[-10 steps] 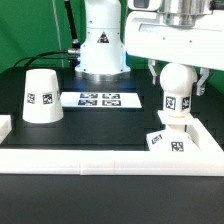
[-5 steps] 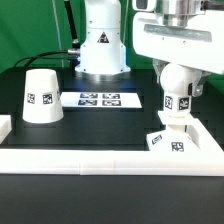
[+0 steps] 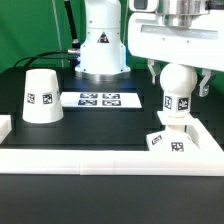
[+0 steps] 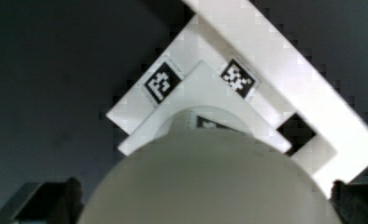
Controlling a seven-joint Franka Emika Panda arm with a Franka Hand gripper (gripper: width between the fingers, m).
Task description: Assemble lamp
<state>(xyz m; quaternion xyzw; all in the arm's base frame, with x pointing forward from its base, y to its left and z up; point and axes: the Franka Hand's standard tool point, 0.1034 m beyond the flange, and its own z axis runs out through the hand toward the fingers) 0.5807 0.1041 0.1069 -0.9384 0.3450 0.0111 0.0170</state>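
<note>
The gripper (image 3: 178, 82) hangs with its fingers (image 3: 152, 73) spread, one on each side of the bulb (image 3: 178, 90). A thin gap shows on both sides, so nothing is clamped. The bulb stands upright right between the fingers, its neck resting in the square stepped base (image 3: 170, 138) just beneath them. How deeply it is seated cannot be told.

The bulb looks like rigid, light, matte plastic. Being round, it would probably slip or pivot between flat pads, so the safest hold is likely across its widest girth. The white rail (image 3: 100, 158) runs close along the base under the gripper and leaves little sideways room there. Straight above is free. The cone shade (image 3: 40, 96) stands well off to one side, beyond the marker board (image 3: 98, 99).
</note>
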